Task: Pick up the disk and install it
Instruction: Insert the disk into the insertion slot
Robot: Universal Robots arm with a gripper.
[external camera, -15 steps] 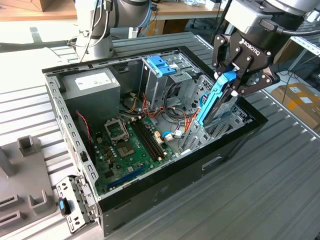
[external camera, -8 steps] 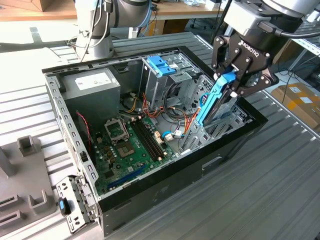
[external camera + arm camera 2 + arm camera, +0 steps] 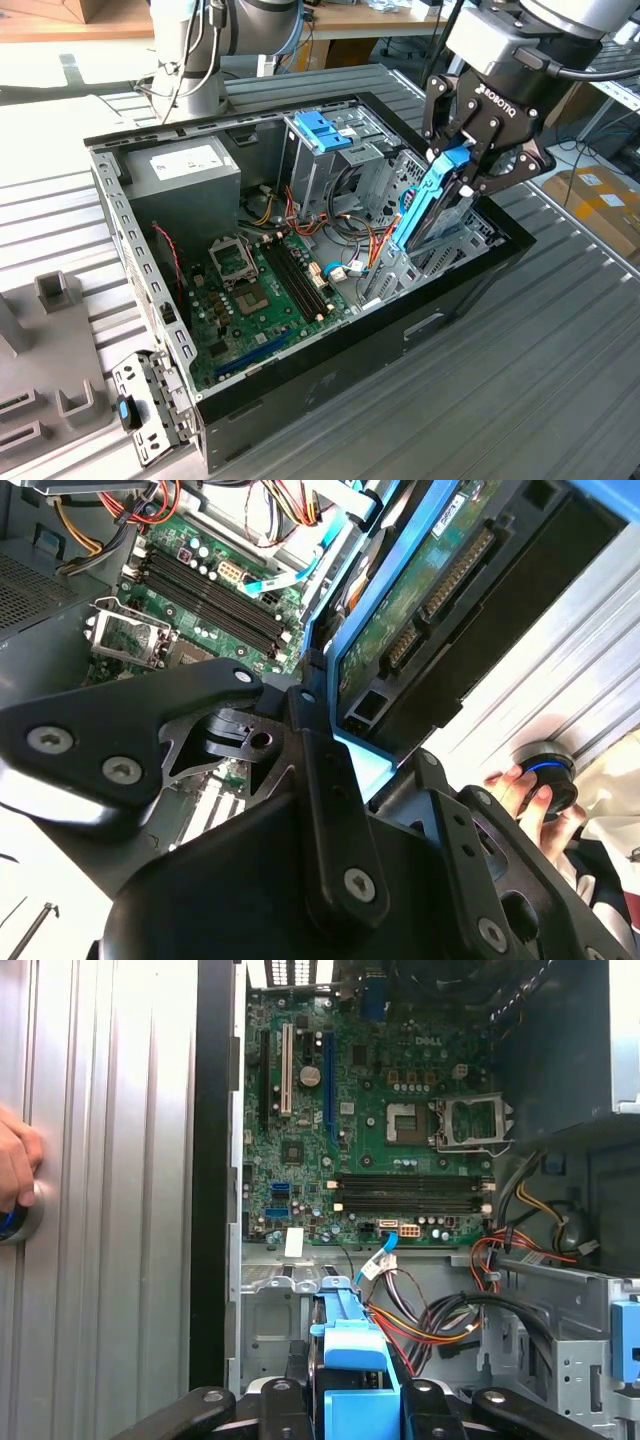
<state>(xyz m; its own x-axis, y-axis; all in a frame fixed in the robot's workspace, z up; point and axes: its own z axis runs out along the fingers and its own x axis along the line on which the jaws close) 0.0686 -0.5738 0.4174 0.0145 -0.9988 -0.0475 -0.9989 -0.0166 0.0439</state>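
Note:
The disk (image 3: 428, 210) is a dark drive in light-blue rails. It stands steeply tilted at the exterior view's right side of the open computer case (image 3: 470, 290), its lower end down in the drive bay there. My gripper (image 3: 462, 160) is shut on its upper end. In the second wrist view the disk's (image 3: 430, 590) green circuit-board face shows beside the black fingers (image 3: 310, 730). In the first wrist view the blue carrier (image 3: 350, 1345) sits between the fingers (image 3: 275, 1400), above a grey bay.
Inside the case lie a green motherboard (image 3: 260, 290), a grey power supply (image 3: 185, 170), loose cables (image 3: 350, 235) and a blue handle on a grey cage (image 3: 322, 130). A person's hand (image 3: 520, 785) rests on a round button beside the case. A grey fixture (image 3: 50, 350) stands at the exterior view's left.

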